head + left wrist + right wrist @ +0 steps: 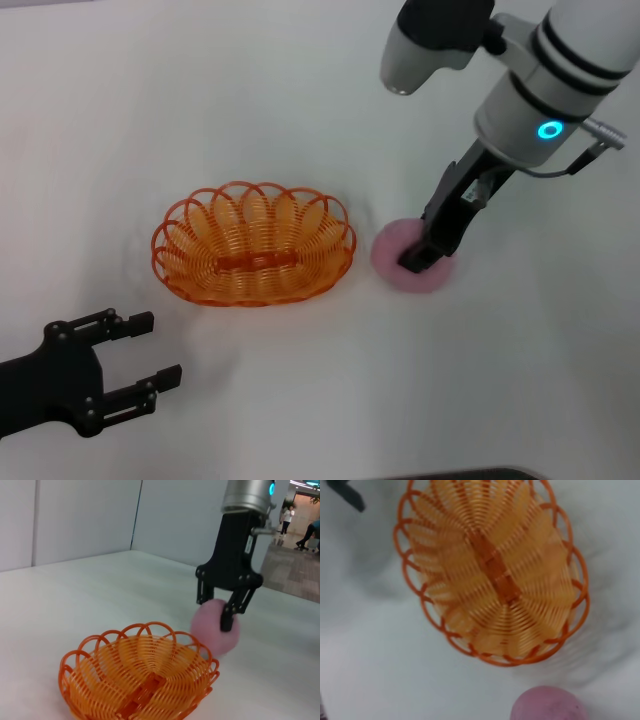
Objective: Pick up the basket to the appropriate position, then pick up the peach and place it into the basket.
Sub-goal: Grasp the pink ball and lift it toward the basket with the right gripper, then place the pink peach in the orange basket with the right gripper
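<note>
The orange basket (pixel 253 244) sits on the white table, in the middle; it also shows in the left wrist view (pixel 140 680) and the right wrist view (pixel 495 575). It is empty. The pale pink peach (pixel 392 247) lies just right of the basket, apart from it, and shows in the left wrist view (pixel 210 630) and the right wrist view (pixel 550 705). My right gripper (pixel 415 260) comes down from above with its black fingers (pixel 227 617) closed around the peach, at or just above the table. My left gripper (pixel 165 350) is open and empty at the near left, below the basket.
The white table (pixel 300 400) spreads all around. In the left wrist view a grey wall panel (pixel 75 515) stands behind the table, and a hallway with people (pixel 295 520) shows far off.
</note>
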Action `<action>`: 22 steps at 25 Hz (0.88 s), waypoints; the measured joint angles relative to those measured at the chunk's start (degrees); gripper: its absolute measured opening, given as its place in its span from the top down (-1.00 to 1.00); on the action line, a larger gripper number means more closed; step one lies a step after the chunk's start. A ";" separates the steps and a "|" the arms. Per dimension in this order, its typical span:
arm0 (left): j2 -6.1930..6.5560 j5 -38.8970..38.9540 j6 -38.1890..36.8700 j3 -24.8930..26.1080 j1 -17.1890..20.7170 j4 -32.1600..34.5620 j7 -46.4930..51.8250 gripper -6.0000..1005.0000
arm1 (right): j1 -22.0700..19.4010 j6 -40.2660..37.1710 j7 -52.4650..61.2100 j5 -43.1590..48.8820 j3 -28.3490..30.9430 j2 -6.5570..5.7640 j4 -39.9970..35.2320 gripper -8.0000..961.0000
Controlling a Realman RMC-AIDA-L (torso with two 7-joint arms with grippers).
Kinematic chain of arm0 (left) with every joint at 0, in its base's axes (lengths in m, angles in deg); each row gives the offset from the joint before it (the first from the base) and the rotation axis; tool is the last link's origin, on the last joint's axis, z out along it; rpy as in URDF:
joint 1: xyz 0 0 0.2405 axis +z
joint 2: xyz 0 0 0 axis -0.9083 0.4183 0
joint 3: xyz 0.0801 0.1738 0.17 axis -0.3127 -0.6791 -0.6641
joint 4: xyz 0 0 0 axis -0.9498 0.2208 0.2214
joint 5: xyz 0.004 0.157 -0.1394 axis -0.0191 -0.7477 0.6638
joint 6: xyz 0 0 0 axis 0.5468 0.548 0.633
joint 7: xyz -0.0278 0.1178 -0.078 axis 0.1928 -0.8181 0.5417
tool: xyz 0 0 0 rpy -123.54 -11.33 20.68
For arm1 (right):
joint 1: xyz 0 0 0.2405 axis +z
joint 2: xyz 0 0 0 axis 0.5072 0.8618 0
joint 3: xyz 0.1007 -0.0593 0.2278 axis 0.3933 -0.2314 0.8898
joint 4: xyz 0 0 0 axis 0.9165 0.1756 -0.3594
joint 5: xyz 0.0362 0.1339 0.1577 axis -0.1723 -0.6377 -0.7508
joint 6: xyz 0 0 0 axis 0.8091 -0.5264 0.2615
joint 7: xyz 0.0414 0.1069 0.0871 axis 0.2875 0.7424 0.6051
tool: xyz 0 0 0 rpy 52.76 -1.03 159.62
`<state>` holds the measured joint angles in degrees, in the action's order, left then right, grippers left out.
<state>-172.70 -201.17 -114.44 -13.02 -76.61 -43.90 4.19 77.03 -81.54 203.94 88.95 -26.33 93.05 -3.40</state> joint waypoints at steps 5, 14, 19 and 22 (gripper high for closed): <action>0.04 0.00 -0.03 0.02 0.00 0.00 0.03 -0.39 | -0.31 -5.47 -2.67 0.00 4.66 -0.21 -3.73 0.24; 0.08 0.02 -1.60 1.24 0.14 0.78 0.12 -0.39 | -0.59 -8.17 -8.48 -10.48 11.74 -0.45 -5.56 0.43; 0.15 0.04 -1.58 1.33 0.10 0.80 0.13 -0.39 | -1.01 0.25 -10.33 -17.82 10.43 -0.18 -1.69 0.54; 0.14 0.09 -1.69 1.33 0.02 0.84 0.13 -0.39 | -1.19 5.44 -11.01 -21.36 8.11 -0.08 0.49 0.56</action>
<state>-172.56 -201.08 -116.13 -11.68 -76.60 -43.06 4.31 75.84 -76.10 192.93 67.59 -18.22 92.97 -2.91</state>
